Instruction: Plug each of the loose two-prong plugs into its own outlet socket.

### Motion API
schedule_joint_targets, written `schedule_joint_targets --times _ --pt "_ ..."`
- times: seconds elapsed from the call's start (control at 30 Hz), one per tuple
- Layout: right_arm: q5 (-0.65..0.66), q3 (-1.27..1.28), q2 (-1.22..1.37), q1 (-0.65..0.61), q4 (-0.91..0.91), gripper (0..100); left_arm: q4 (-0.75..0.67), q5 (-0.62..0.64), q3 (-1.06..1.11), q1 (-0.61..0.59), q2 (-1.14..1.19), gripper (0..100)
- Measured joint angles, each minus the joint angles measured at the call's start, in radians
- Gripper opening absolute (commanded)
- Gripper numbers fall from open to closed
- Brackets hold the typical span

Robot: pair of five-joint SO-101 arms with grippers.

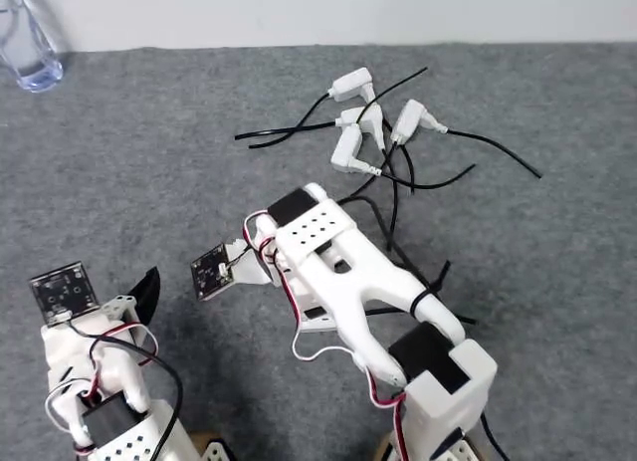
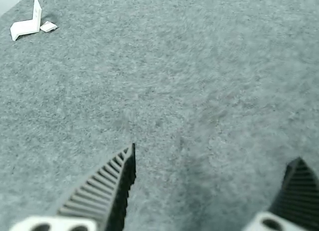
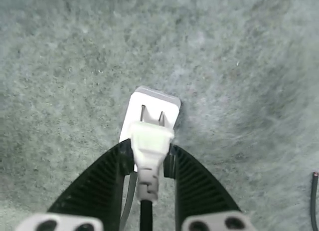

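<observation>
Holding one white plug (image 3: 148,143) by the flat sides of its body, the right jaws are pinched on it just behind the prong face. Its black cord (image 3: 145,216) trails back between them.

- We see both prongs (image 3: 143,114) bare, lying over the face of a small white socket (image 3: 157,102) that rests on the grey felt desk (image 3: 239,66). We cannot tell whether the tips have entered the slots, and we judge the plug not seated.
- The left jaws are spread wide and hold nothing. They hang over bare felt, well apart from a small white bracket (image 2: 27,24).
- In the high view the right arm (image 1: 338,262) stretches toward the desk's middle. The other loose plugs (image 1: 360,115) lie in a cluster beyond it, their cords crossing.

Handling, our judgement:
- The plug looks light, hard and smooth, so a grip on the flat sides should hold better than one on the tapered cord end.
- The prongs are thin and stiff. A skewed push could bend them or twist the body in the grip.
- The cord looks springy and may tug sideways.
- The socket looks light and unfixed, so we expect it to slide on the felt under pressure. Bracing it from behind with the left jaws seems wise.
</observation>
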Motion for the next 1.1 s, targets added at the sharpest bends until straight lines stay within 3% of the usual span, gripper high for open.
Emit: schedule_joint_targets --times 0.3,0.87,1.1 --pt "-0.002 -0.015 -0.048 0.057 0.018 0.9 0.006 -0.028 0.000 0.000 0.000 43" --pt "0.229 -0.230 -0.051 0.494 0.153 0.9 0.006 -0.028 0.000 0.000 0.000 43" --pt "0.259 -0.147 0.014 0.566 -0.077 0.9 0.006 -0.028 0.000 0.000 0.000 43"
